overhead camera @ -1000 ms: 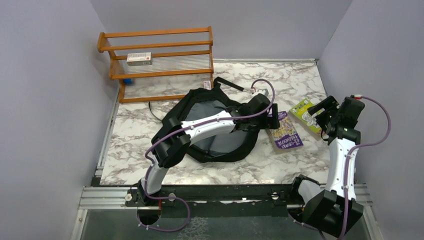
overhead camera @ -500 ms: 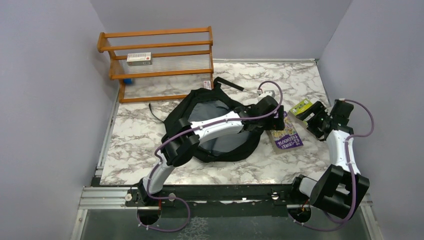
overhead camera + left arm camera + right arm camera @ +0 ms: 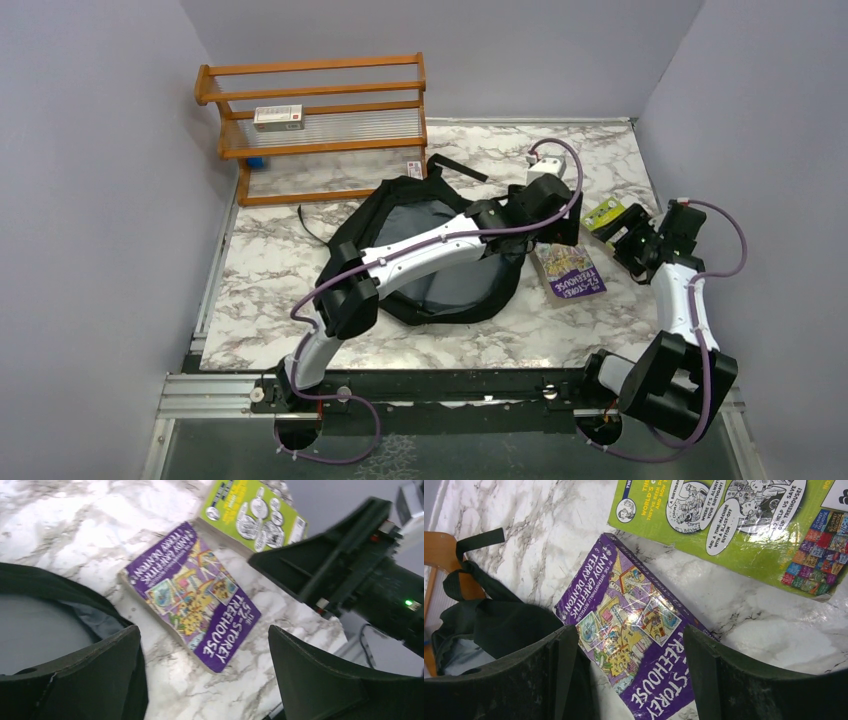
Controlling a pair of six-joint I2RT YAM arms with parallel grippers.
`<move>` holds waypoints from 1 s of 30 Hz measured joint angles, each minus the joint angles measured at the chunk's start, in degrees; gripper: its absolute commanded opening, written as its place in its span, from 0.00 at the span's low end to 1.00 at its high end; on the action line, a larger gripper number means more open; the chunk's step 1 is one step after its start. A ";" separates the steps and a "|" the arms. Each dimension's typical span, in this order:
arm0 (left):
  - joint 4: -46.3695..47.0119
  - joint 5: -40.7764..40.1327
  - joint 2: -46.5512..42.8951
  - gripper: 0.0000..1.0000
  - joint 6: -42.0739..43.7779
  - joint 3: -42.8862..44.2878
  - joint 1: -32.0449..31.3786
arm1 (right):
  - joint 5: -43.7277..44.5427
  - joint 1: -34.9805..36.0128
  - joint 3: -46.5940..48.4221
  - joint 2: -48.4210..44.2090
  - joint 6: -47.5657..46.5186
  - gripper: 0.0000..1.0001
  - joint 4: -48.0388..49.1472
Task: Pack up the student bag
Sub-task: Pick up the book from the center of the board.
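The student bag [image 3: 400,215] lies open in the middle of the table, black with grey lining; its rim shows in the left wrist view [image 3: 60,605] and the right wrist view [image 3: 499,625]. A purple book [image 3: 575,275] lies flat just right of it [image 3: 192,595] [image 3: 634,625]. A green book [image 3: 603,213] lies further right [image 3: 252,510] [image 3: 734,525]. My left gripper [image 3: 556,235] [image 3: 204,645] is open and empty, above the purple book's left edge. My right gripper [image 3: 625,240] [image 3: 629,645] is open and empty, low over the purple book's right side.
A wooden shelf rack [image 3: 320,120] stands at the back left with a small white box [image 3: 278,117] on it. A small packet [image 3: 414,169] lies by the rack's right foot. Grey walls close in on both sides. A bag strap [image 3: 455,168] trails behind the bag.
My left arm has swung right and farther back, from over the bag's edge to beside the books. My right arm dropped and drew in toward the books, then stayed almost still.
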 measured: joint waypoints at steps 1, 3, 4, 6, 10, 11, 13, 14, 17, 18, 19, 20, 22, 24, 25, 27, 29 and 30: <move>0.26 1.11 0.26 0.99 -0.02 0.57 -0.28 | 0.02 0.00 -0.11 -0.20 0.00 0.81 0.00; 0.98 2.89 1.11 0.99 -0.07 0.90 -1.09 | 0.04 0.00 -0.22 -0.55 0.00 0.81 0.02; 1.14 3.48 1.70 0.99 -0.20 0.83 -1.51 | 0.04 0.00 -0.22 -0.68 0.00 0.81 0.04; 1.79 5.07 3.17 0.99 -0.50 -0.35 -2.38 | 0.07 0.00 -0.24 -0.81 0.00 0.81 0.17; 2.01 6.99 6.08 0.99 -0.96 -3.65 -3.30 | 0.02 0.00 -0.94 -0.74 -0.02 0.81 1.07; 1.99 7.19 6.75 0.99 -1.07 -4.04 -3.34 | 0.00 0.00 -1.14 -0.61 -0.02 0.81 1.31; 2.03 7.43 8.09 0.99 -1.18 -4.42 -3.17 | -0.04 0.00 -1.49 0.07 -0.02 0.82 1.88; 2.05 7.63 8.70 0.99 -1.36 -4.52 -2.95 | -0.07 0.00 -1.60 0.61 -0.02 0.81 2.21; 2.25 8.31 9.53 0.99 -1.86 -4.55 -2.16 | -0.85 0.00 -1.79 3.17 0.00 0.81 3.76; 2.49 8.46 9.60 0.99 -2.01 -4.55 -1.90 | -1.29 0.00 -1.81 4.22 0.02 0.81 4.39; 2.82 8.70 9.68 0.99 -2.21 -4.55 -1.60 | -1.77 0.00 -1.81 5.29 0.07 0.81 5.03; 3.41 8.98 9.79 0.99 -2.49 -4.55 -1.05 | -2.34 0.00 -1.81 6.43 0.20 0.81 5.70; 4.48 9.75 10.12 0.99 -3.26 -4.55 0.15 | -3.52 0.00 -1.81 9.09 0.44 0.81 7.37; 5.55 10.23 10.67 0.99 -3.65 -4.55 1.36 | -4.35 0.04 -1.79 12.04 0.44 0.81 8.76; 6.03 10.43 10.99 0.99 -3.80 -4.55 1.81 | -4.50 0.15 -1.64 13.68 0.44 0.81 9.16; 6.82 11.15 12.33 0.99 -4.15 -4.15 2.80 | -4.66 0.48 -0.90 16.81 0.44 0.81 9.46; 7.52 11.74 13.97 0.99 -4.42 -3.39 3.41 | -4.68 0.96 0.11 19.76 0.37 0.81 9.97; 7.67 11.93 14.64 0.99 -4.55 -3.04 3.61 | -4.63 1.27 0.61 21.00 0.31 0.81 10.25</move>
